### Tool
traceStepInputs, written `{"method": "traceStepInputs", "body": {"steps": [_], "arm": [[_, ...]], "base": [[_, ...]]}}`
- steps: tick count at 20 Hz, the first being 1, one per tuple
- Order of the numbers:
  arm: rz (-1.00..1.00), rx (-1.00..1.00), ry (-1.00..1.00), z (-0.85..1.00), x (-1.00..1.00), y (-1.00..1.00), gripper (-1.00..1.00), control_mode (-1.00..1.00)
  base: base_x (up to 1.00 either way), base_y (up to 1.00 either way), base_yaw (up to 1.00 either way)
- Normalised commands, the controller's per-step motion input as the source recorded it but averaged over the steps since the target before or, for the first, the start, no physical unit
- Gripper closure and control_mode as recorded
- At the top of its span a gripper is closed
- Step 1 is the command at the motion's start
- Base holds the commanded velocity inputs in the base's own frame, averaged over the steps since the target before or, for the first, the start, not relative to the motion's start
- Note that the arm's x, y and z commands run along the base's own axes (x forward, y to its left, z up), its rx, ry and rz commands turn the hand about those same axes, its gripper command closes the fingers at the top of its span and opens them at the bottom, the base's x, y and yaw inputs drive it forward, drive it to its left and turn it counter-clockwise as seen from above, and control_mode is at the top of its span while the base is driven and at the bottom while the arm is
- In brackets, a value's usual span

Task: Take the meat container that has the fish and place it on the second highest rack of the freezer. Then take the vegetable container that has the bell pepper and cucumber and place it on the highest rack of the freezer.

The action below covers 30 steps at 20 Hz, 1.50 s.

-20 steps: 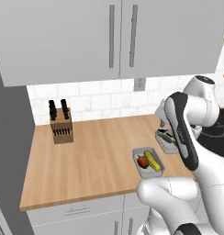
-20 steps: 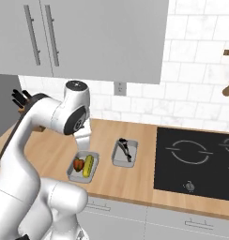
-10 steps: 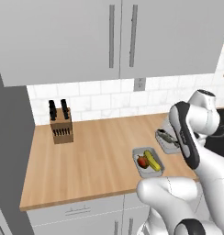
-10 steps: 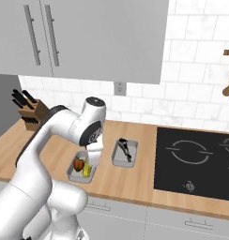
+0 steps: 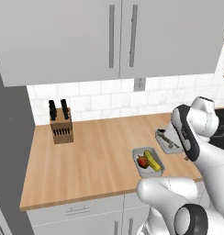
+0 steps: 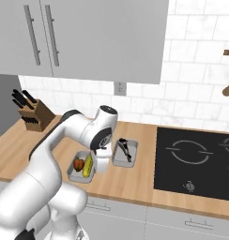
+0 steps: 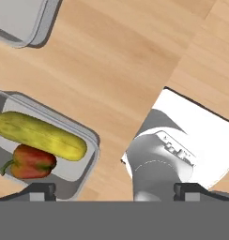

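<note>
So the veggie container [image 5: 148, 161] is sitting on the wooden table [image 5: 95, 156] near the front edge, with a red bell pepper [image 5: 142, 161] and a yellowish cucumber [image 5: 153, 160] side by side inside. The fish container [image 5: 167, 140] is just beside it, up toward 1 o'clock in the left base view, with a dark fish [image 6: 124, 147] lying in it. In the right base view the fish tray sits at 3 o'clock from the veggie one, and the stovetop [image 6: 196, 159] is further right.

The arm's bent down over both trays, wrist hanging just between them. From the hand view the jaws look spread wide, one dark fingertip [image 7: 35, 191] at each bottom corner, nothing between them. The veggie tray sits at about 9 o'clock there.

Knife block [image 5: 61, 125] is way off to the left by the wall.
</note>
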Motion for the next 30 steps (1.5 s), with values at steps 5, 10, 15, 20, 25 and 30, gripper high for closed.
{"method": "traceStepInputs", "body": {"steps": [5, 10, 15, 20, 25, 30], "arm": [[0.0, 0.0, 0.0, -0.44, -0.05, 0.03, -1.0, -1.0], [0.01, 0.0, 0.01, -0.48, 0.0, 0.21, -1.0, -1.0], [0.05, -0.01, 0.09, -0.27, 0.02, 0.12, -1.0, -1.0], [0.08, -0.08, 0.1, -0.04, 0.1, 0.19, -1.0, -1.0], [0.05, -0.03, 0.1, -0.05, 0.35, 0.08, -1.0, -1.0], [0.03, 0.02, 0.01, -0.3, 0.28, 0.0, -1.0, -1.0]], "base": [[0.0, 0.0, 0.0], [0.0, 0.0, 0.0], [0.0, 0.0, 0.0], [0.0, 0.0, 0.0], [0.0, 0.0, 0.0], [0.0, 0.0, 0.0]]}}
